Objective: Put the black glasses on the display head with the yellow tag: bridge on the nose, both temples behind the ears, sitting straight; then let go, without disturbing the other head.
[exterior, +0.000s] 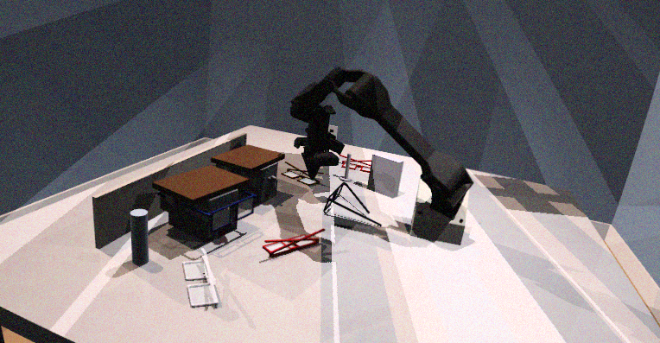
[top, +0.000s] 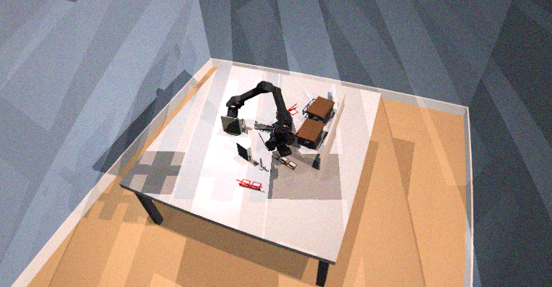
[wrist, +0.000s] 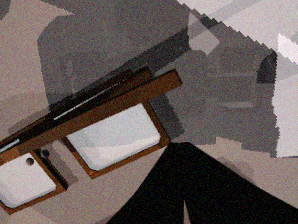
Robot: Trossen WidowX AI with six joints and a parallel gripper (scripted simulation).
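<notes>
Finding: my fingers are fully closed, tips together, with nothing between them. The black glasses are not in my grasp.

Principal risk: wrong item. Brown-framed glasses lie just beside my tips and fill much of the wrist view. If I descend here, I could strike or shove them, and opening low could push a finger against their frame.

Second risk: wrong head. I cannot make out a yellow tag on either the head with blue glasses at its front or the other head. Both stand to the side of my fingers away from the arm's base, close together; a wide swing of the temples could disturb the neighbour.

Third risk: a poor grip. Pinching one thin temple off-centre would probably let the frame twist and seat crooked.

Condition of item: the black glasses appear on the base side of my fingers, near but apart. Frame thin and dark, propped at a slant, temples spread. Lens detail not discernible.
</notes>
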